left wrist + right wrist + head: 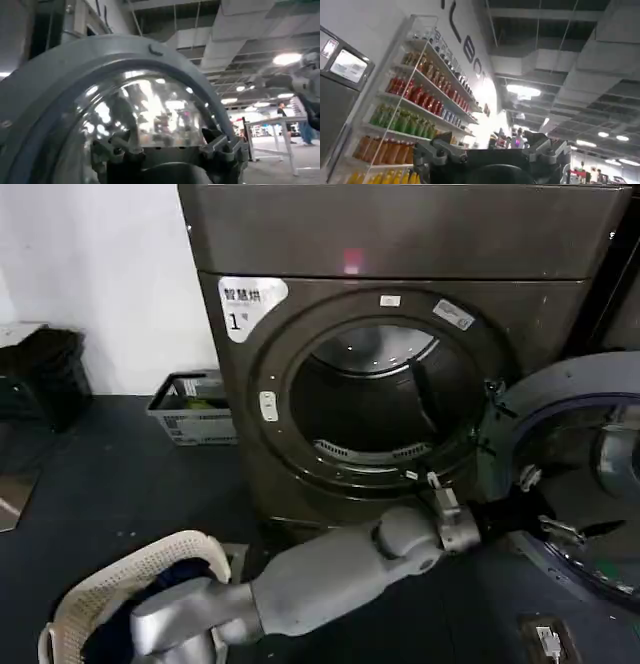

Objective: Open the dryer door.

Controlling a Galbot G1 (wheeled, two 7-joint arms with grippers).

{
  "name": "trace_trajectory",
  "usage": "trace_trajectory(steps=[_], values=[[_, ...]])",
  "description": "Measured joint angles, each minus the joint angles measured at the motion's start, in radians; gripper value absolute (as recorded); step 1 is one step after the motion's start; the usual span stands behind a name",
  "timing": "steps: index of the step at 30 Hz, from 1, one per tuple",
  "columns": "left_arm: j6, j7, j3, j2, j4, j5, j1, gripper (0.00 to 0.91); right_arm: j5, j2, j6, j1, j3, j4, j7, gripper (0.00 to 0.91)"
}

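We find the dryer door (585, 474) swung open at 3 o'clock of the dryer (400, 384) — left gripper (560, 529) against its inner side, fingers spread wide.

The dryer (400, 244) is a big dark bronze-grey front-loading machine standing upright on the dark floor, with a white label marked "1" at the upper left of its front panel. Its large circular drum opening is uncovered, showing the shiny metal drum with its perforated wall inside a wide dark ring. The dryer door (585, 379) is swung wide open to the machine's right side, hanging on hinges at the right edge of the opening, its grey inner side facing outward. In the left wrist view the dryer door (60, 75) shows close up: a broad grey rim around a domed glass window full of reflections.
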Motion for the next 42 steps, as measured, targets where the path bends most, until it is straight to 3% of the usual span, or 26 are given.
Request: trace_trajectory(steps=[16,26,42], values=[[-0.004,0.001,0.001,0.295,-0.172,-0.018,-0.001,0.907,0.0,-0.023,0.0,0.018,-0.012,-0.009,-0.003,0.907],[0.002,-0.008,-0.025,0.49,-0.294,0.06,0.002,0.907,-0.007,-0.046,-0.014,0.024,-0.015,0.004,0.0,0.907],[0.056,-0.038,-0.091,0.883,-0.463,0.136,0.076,0.907,-0.08,-0.046,-0.013,0.027,0.011,0.034,-0.012,0.907]])
